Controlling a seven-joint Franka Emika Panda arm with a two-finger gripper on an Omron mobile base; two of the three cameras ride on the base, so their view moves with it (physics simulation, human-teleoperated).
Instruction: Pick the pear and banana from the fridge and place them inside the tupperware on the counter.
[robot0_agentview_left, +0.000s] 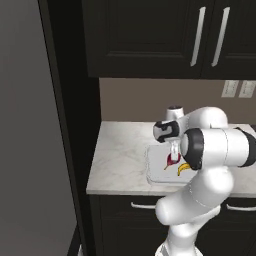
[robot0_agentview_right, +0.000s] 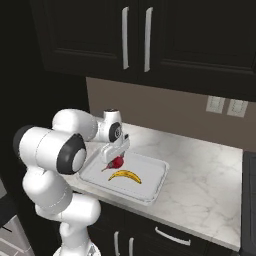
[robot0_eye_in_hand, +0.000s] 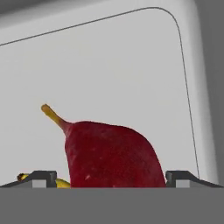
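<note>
Hand (robot0_agentview_right: 116, 156) directly over pear (robot0_agentview_right: 117, 161), fingers spread wide either side, not gripping. Pear in tupperware (robot0_agentview_right: 152, 182) on tabletop (robot0_agentview_right: 210, 185), just beside banana (robot0_agentview_right: 125, 175); long axis runs stem-outward from hand. Retreat looks straight up. Pear dark red, smooth, short yellowish stem; banana yellow, curved.

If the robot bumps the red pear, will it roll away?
Probably a little. The pear is rounded and tapers to a stem, so it would likely wobble in a curve rather than roll straight. It lies inside the tupperware, whose raised rim should stop it. The banana beside it may block it too.
</note>
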